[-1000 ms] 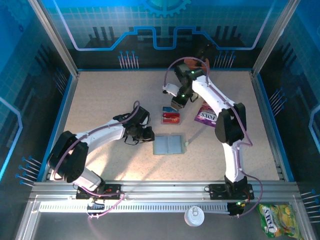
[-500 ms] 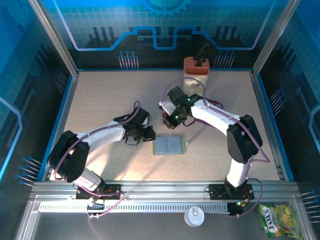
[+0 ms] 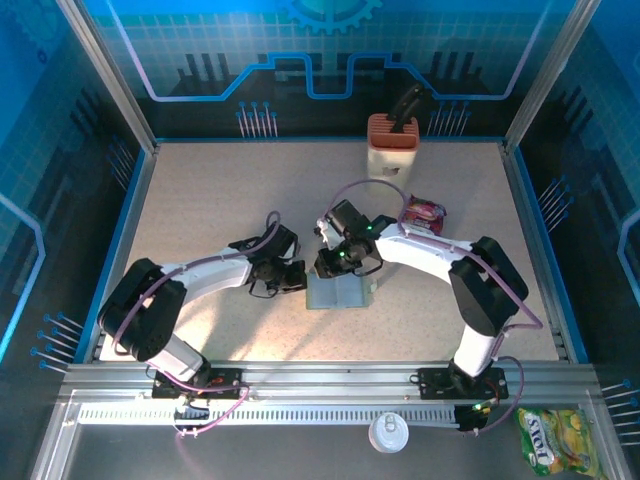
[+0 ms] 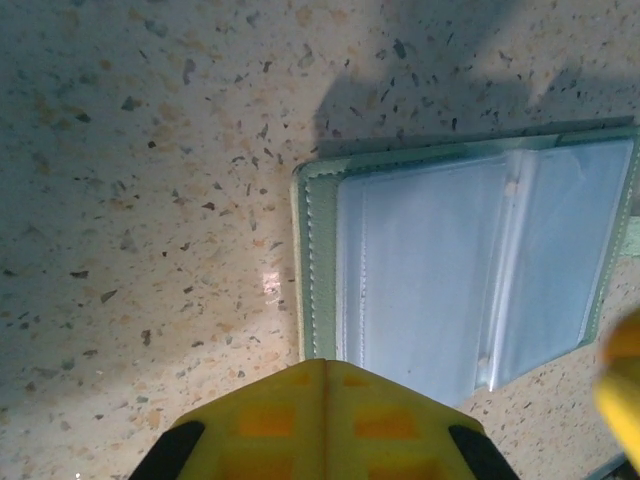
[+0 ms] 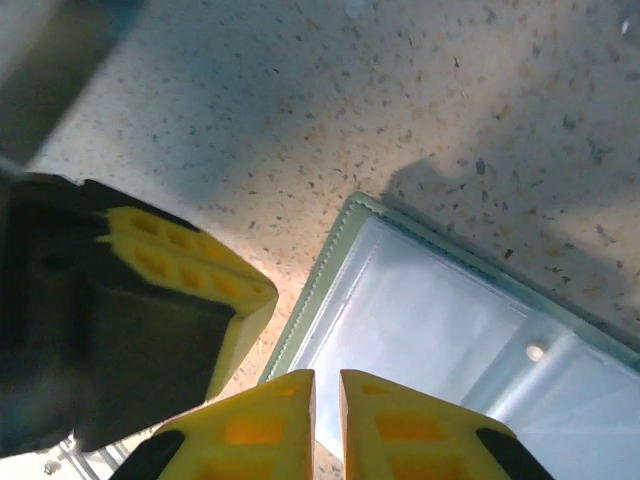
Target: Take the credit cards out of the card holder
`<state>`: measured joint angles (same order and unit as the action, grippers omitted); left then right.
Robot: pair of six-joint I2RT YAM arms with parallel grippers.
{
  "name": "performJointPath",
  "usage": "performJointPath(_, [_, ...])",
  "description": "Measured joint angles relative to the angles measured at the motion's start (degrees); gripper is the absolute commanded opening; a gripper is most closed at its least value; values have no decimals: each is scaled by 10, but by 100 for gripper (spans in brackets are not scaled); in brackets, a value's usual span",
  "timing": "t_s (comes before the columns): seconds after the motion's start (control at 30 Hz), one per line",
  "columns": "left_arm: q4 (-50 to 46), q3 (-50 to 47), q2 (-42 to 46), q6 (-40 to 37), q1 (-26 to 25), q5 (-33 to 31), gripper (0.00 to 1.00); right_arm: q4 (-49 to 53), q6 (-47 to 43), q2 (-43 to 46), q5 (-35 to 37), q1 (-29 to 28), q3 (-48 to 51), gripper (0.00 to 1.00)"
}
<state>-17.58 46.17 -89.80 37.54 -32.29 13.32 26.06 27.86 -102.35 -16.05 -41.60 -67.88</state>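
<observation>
The card holder (image 3: 345, 294) lies open and flat on the table, a pale green frame around clear blue-grey sleeves (image 4: 450, 270). The sleeves I can see look empty (image 5: 430, 320). My left gripper (image 3: 297, 280) is shut, its yellow tips (image 4: 325, 362) meeting just over the holder's left stitched edge with nothing between them. My right gripper (image 3: 335, 268) hangs low over the holder's far left corner. Its fingers (image 5: 326, 375) stand almost together with a thin slit and hold nothing. The credit cards are hidden beneath the right arm.
A crinkled purple-red snack packet (image 3: 425, 210) lies behind the right arm. A tall orange-and-cream block (image 3: 392, 146) stands at the back wall. The left gripper's finger (image 5: 190, 265) sits close beside the right gripper's tips.
The right arm has swung from the back of the table down toward me, to the holder's far edge, and now covers the two cards. The left gripper has closed fully and crept toward the holder.
</observation>
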Motion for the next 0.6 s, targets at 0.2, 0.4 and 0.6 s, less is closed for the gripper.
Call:
performJointPath(0.2, [4, -10, -7, 0, 0, 6, 0, -16, 49, -29, -25, -3, 24, 15])
performJointPath(0.4, [6, -10, -17, 1, 0, 15, 0, -21, 62, -39, -30, -5, 27, 17])
performJointPath(0.6, [23, -10, -17, 15, 0, 31, 2, -21, 65, -57, -30, -5, 27, 18])
